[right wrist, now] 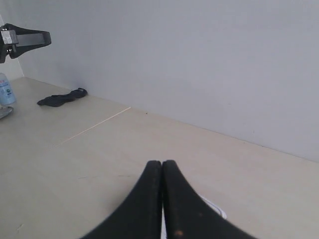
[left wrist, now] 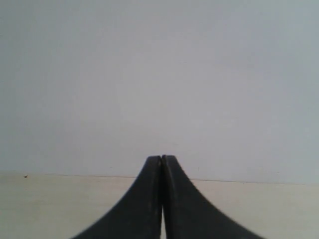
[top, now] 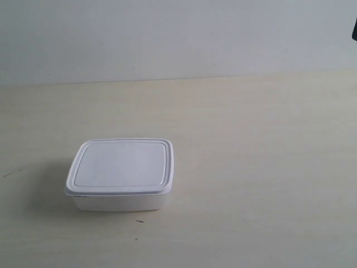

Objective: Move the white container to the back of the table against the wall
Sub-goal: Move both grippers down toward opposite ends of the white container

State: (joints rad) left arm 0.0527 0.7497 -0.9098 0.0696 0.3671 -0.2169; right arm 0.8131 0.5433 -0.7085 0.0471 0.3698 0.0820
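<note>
The white container [top: 120,174] sits lidded on the cream table [top: 256,145], left of the middle in the exterior view and well short of the pale wall [top: 178,33]. No gripper touches it there. In the left wrist view my left gripper [left wrist: 162,158] is shut on nothing, facing the wall [left wrist: 159,74] across a strip of table; the container is out of that view. My right gripper [right wrist: 162,163] is also shut and empty, above the table. A sliver of the container's white rim [right wrist: 217,210] peeks out beyond its fingers [right wrist: 184,209].
A dark part [top: 355,30] cuts in at the exterior view's upper right edge. The right wrist view shows a black gripper-like part [right wrist: 25,39], a crumpled black cloth [right wrist: 62,98] by the wall and a pale bottle [right wrist: 6,89] at the frame edge.
</note>
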